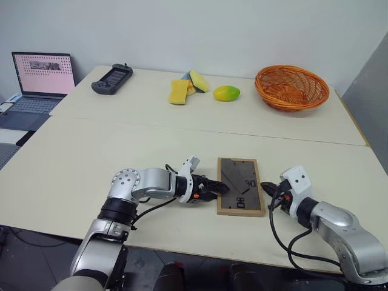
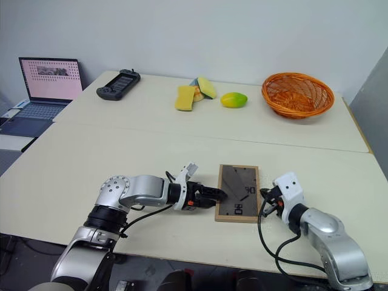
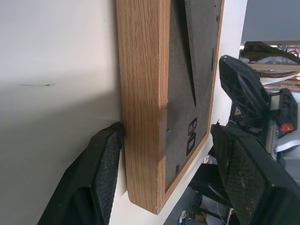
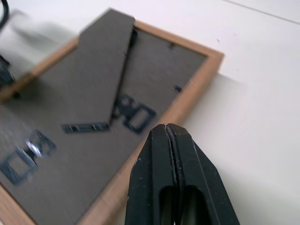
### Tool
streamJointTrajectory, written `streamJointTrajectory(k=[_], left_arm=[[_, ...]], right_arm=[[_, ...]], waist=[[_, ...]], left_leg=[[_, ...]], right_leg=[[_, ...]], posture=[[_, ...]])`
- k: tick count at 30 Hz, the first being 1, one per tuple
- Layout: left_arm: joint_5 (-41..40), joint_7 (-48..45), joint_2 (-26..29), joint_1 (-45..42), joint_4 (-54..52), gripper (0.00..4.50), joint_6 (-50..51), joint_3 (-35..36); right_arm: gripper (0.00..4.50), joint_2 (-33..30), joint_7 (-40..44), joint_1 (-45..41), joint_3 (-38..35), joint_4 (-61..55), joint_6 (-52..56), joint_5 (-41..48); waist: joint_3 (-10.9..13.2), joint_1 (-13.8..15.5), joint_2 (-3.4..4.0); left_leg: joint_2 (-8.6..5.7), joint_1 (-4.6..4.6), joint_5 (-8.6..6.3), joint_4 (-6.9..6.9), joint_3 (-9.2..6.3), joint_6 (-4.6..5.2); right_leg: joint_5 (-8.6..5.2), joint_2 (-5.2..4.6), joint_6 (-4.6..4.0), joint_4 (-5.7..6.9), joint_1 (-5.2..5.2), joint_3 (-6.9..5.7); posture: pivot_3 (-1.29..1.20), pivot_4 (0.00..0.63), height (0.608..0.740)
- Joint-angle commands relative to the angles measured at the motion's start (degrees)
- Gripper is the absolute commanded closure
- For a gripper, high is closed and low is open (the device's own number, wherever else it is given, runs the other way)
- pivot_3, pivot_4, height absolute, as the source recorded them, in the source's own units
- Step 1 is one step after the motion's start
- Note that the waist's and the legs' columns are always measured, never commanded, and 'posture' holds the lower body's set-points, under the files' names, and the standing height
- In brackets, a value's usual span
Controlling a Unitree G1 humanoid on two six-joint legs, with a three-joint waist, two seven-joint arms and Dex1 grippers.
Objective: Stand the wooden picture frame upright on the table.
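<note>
**Frame flat on its face, fingers on both sides**

So the wooden picture frame (image 1: 240, 185) is lying face-down near the front edge of the bench (image 1: 91, 163), dark back up, easel stand folded flat against it. The left gripper (image 1: 219, 190) has its fingers spread wide at the frame's left edge; in the left wrist view one finger (image 3: 96, 178) touches the wood while the other hangs over the back. The right gripper (image 1: 267, 190), fingers pressed together, sits just beside the frame's right edge.
</note>
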Motion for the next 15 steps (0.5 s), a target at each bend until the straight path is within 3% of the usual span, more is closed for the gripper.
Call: streamJointTrajectory(k=[1, 9, 15], left_arm=[[0.2, 0.6, -0.2, 0.7, -0.1, 1.33, -0.3, -0.2], [0.2, 0.6, 0.0, 1.0, -0.4, 1.33, -0.5, 0.2], [0.2, 0.6, -0.2, 0.9, -0.4, 1.33, -0.6, 0.1]], right_arm=[[4.50, 0.2, -0.8, -0.4, 0.4, -2.5, 0.6, 0.9], [4.50, -8.0, 2.7, 2.3, -5.0, 0.5, -3.3, -0.5], [4.50, -8.2, 3.1, 5.0, -3.2, 1.0, -4.3, -0.7]], waist=[[0.0, 0.0, 0.00], [0.0, 0.0, 0.01], [0.0, -0.1, 0.01]], left_leg=[[0.00, -0.01, 0.00, 0.00, 0.00, 0.00], [-0.01, -0.02, 0.00, 0.00, 0.00, 0.01], [-0.01, -0.02, -0.01, 0.00, 0.00, 0.01]], right_leg=[[0.00, 0.00, 0.00, -0.01, 0.00, 0.00], [0.00, 0.00, 0.00, -0.03, 0.00, 0.00], [-0.01, 0.01, 0.01, -0.03, 0.00, 0.01]], posture=[[0.00, 0.150, 0.740], [0.00, 0.150, 0.740], [0.00, 0.150, 0.740]])
